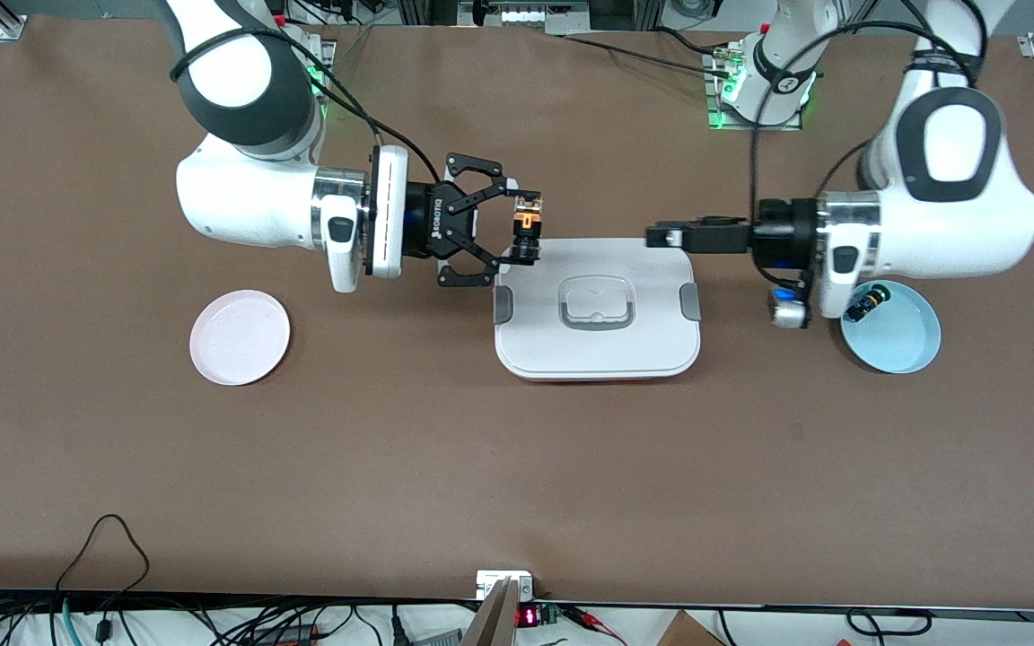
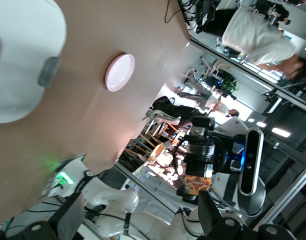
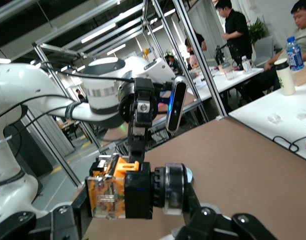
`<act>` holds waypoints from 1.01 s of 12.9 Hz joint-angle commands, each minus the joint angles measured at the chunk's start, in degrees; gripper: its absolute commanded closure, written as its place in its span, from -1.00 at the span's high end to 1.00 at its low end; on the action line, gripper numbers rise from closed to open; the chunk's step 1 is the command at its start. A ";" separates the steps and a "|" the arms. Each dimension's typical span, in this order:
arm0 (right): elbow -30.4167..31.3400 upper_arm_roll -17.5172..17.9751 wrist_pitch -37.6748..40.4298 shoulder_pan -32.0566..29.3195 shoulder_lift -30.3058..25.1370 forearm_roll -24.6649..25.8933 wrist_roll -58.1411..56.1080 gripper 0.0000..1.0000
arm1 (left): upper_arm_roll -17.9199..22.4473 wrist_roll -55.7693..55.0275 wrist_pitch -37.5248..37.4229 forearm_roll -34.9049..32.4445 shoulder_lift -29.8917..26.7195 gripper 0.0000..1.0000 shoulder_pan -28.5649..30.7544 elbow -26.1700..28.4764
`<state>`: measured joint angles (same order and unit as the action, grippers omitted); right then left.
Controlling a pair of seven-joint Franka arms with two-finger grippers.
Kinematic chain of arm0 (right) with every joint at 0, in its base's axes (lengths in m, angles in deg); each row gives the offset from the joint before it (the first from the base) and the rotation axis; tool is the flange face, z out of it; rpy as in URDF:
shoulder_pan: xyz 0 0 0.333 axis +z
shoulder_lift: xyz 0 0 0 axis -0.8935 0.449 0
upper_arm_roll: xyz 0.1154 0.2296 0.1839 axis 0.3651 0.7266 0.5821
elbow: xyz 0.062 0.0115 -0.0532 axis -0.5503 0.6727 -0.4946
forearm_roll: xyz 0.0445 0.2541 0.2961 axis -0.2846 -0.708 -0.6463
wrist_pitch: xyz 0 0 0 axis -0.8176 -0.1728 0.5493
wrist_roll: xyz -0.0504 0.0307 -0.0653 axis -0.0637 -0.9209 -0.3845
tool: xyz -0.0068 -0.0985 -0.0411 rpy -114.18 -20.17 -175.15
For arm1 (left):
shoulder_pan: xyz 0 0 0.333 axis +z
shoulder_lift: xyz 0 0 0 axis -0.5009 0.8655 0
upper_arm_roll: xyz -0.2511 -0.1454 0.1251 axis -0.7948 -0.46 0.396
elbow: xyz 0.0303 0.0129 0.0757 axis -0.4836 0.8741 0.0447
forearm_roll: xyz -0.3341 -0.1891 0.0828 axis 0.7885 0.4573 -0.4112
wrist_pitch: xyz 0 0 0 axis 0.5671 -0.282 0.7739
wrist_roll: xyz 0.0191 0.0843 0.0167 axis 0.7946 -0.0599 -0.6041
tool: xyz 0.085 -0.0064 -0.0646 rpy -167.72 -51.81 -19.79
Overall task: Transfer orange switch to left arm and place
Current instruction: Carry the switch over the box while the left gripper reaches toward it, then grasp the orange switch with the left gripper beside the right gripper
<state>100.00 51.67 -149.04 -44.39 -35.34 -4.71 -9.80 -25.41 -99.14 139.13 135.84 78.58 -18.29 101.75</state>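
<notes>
So, scanning the front view from its left edge: a brown worktop point(image 1: 517, 467) fills nearly the whole frame, matte and a bit creased, with cables and a small red display along the bottom edge and metal framing across the top. Lower left of centre sits a pink plate point(image 1: 240, 336), flat on the worktop. Above it the right arm reaches in from the upper left, and the right pincer point(image 1: 526, 229) is clamped on the orange switch point(image 1: 528, 218), up in the air over the edge of the box point(image 1: 597, 308) that faces the robot bases. The box lies dead centre, lid on, grey clips at both ends. Right of it the left pincer point(image 1: 661, 236) points at the switch, over the box's top right corner in frame, fingers spread wide with nothing between them. Far right, a blue plate point(image 1: 896, 329) is partly covered by the left arm's wrist, with a small dark part point(image 1: 867, 301) on it that's hard to make out.

The right wrist view shows the switch point(image 3: 118, 192) close up, black cylinder sticking out, with an open lab, shelving frames and seated people in the background. In the left wrist view the pincer's own fingers are cut off at the bottom edge.
</notes>
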 commanded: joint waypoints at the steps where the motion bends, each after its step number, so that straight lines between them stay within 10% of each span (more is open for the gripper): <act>1: 0.22 -0.06 -0.44 0.49 -0.16 -4.64 -2.67 -0.49 | -3.43 -1.40 6.26 6.61 -0.92 1.00 -0.26 0.92; 10: 1.44 -0.06 -0.53 1.11 -0.16 -4.74 -3.64 -0.49 | -10.82 -3.34 23.52 18.85 -0.57 0.98 -3.42 0.92; 13: 1.45 -0.06 -0.53 1.11 -0.25 -4.74 -3.55 -0.49 | -10.82 -2.72 23.52 18.76 -0.40 0.30 -3.42 0.92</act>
<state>100.94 51.59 -149.09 -43.68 -35.15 -8.10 -11.78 -35.98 -102.32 161.95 153.15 78.57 -21.86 102.46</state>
